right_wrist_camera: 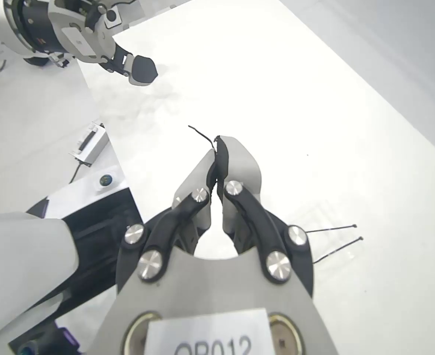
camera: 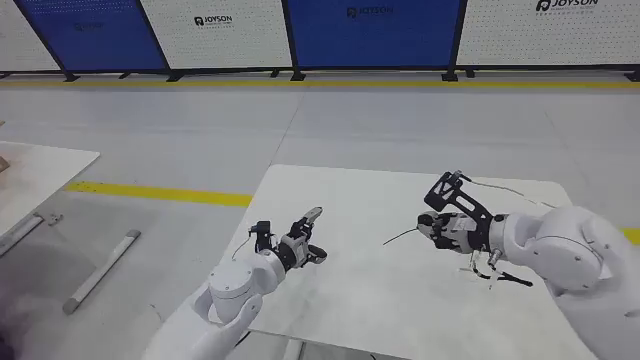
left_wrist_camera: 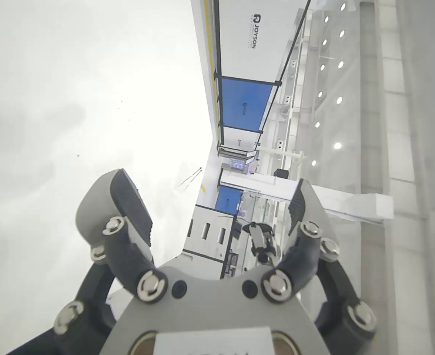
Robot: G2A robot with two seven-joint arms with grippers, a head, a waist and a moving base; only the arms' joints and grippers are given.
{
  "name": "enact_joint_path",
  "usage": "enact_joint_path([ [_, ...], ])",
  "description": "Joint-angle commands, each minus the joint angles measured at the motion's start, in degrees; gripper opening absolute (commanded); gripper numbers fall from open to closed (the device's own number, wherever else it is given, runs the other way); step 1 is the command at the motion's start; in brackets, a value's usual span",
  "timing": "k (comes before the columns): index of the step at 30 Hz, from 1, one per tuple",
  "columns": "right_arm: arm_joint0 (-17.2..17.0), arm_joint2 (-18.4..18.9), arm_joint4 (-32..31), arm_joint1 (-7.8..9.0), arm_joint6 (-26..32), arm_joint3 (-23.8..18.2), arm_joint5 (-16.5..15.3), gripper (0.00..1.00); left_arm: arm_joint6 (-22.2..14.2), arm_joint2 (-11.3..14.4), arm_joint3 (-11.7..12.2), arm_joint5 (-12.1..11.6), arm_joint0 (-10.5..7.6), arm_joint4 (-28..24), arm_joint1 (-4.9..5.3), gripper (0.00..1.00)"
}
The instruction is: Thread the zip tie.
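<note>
A thin black zip tie (camera: 400, 235) is pinched in my right gripper (camera: 424, 226), which is held over the middle right of the white table (camera: 350, 300). In the right wrist view the right gripper (right_wrist_camera: 217, 151) is shut on the tie, and a short curved end of the zip tie (right_wrist_camera: 199, 133) pokes out past the fingertips. My left gripper (camera: 317, 234) hovers over the table's left part, open and holding nothing, a good gap away from the tie. Its own view shows the left gripper (left_wrist_camera: 217, 201) with both pads wide apart. The left gripper (right_wrist_camera: 128, 64) also appears far off in the right wrist view.
Two spare zip ties (right_wrist_camera: 335, 238) lie flat on the table near the right arm, and the same spare ties (camera: 520, 194) lie toward the far right edge. The table's left edge (right_wrist_camera: 102, 112) drops to the floor, where a small white box (right_wrist_camera: 89, 144) sits.
</note>
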Motion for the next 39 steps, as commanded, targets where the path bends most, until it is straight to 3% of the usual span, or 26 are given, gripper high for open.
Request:
enact_joint_path([
  [1, 1.39, -2.87, -1.21, 0.33, -1.98, 0.72, 0.0, 0.0, 4.64, 2.69, -0.02, 0.0, -2.57, -6.23, 1.14, 1.0],
  [12, 1.99, -4.02, -0.73, 0.48, -3.73, 1.72, 0.06, 0.0, 3.62, 3.46, 0.44, 0.0, -2.24, -5.98, 1.13, 1.0],
  [16, 2.03, -5.36, -5.27, 0.46, -5.05, -0.27, 0.0, 0.0, 3.17, 4.83, 1.01, 0.0, -2.72, -7.98, 1.4, 1.0],
  [22, 4.53, -9.9, -10.1, 0.76, -7.76, -2.35, 0.0, 0.0, 6.72, 8.12, 0.84, 0.0, -5.75, -16.98, 1.85, 1.0],
  [28, 9.0, -16.85, -13.12, 1.66, -9.86, -2.52, 0.0, 0.0, 11.51, 13.23, 1.7, 0.0, -11.64, -27.0, 2.86, 1.0],
  [39, 9.18, -17.12, -13.01, 1.73, -10.08, -2.35, 0.0, 0.0, 10.1, 13.99, 2.01, 0.0, -11.26, -27.69, 2.78, 1.0],
])
